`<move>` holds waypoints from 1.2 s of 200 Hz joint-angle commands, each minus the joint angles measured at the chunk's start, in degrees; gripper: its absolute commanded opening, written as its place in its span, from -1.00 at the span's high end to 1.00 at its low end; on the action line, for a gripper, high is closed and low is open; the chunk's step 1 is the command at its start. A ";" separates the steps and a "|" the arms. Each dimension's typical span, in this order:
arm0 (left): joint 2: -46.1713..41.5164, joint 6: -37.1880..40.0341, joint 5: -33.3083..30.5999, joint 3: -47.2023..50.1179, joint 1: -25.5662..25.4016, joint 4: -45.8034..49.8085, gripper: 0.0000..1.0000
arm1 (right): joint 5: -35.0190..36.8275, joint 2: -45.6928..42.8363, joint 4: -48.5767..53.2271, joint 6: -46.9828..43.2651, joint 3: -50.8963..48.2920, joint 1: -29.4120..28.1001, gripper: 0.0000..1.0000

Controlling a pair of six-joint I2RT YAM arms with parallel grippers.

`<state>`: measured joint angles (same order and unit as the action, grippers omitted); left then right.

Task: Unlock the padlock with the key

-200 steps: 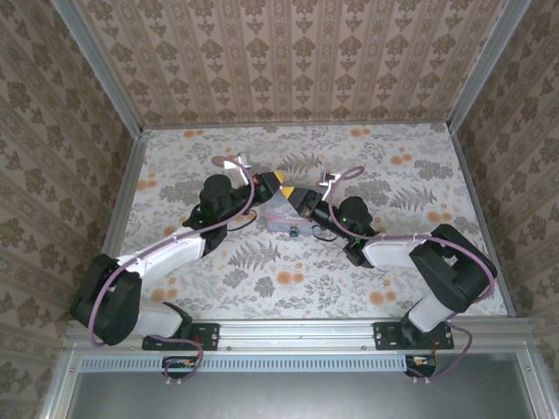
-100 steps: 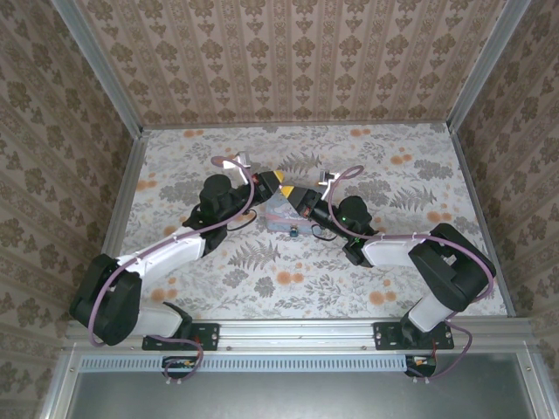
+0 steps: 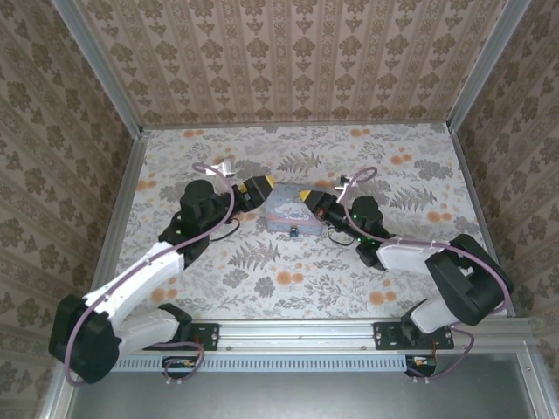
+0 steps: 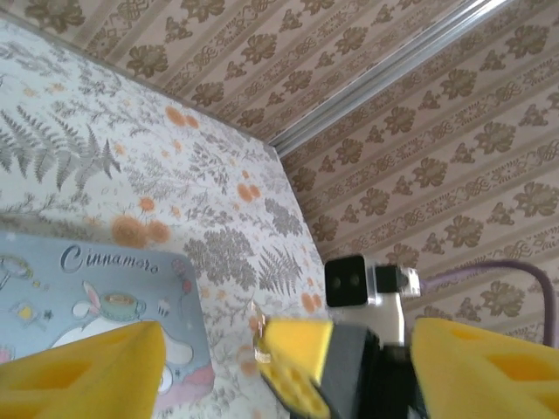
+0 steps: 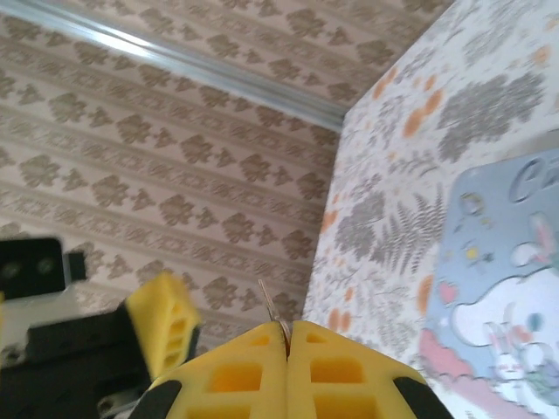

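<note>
The left tool (image 3: 260,184) hovered open and empty beside the tin (image 3: 281,209). The padlock (image 3: 295,232) sat at the tin's near edge. The right tool (image 5: 286,336) was clamped on the key (image 5: 267,301), whose tip protruded. Insertion looked pending: the next move called for steadying the padlock and aligning the key with its keyhole.

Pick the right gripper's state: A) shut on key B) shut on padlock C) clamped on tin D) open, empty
A: in the right wrist view the right gripper is closed tight, with the thin key sticking out from the seam where its yellow halves meet.
</note>
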<state>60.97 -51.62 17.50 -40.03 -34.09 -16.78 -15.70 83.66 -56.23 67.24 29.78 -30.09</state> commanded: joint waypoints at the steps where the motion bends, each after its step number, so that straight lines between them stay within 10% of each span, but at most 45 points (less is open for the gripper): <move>1: -1.67 7.84 1.75 2.27 -0.83 12.37 -0.62 | -2.36 -2.62 10.32 -3.84 2.14 1.72 1.00; 97: 15.34 21.30 -8.30 4.33 -16.65 12.99 -0.70 | -8.78 8.65 13.46 -2.70 9.39 5.90 1.00; 240: 28.93 26.75 -4.41 6.47 -11.96 -6.23 -0.62 | -13.33 18.32 9.96 -1.86 15.42 7.20 1.00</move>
<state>88.01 -28.18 10.20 -33.50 -46.39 -19.14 -26.55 99.94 -43.57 64.75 42.65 -23.55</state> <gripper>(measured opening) 0.816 0.067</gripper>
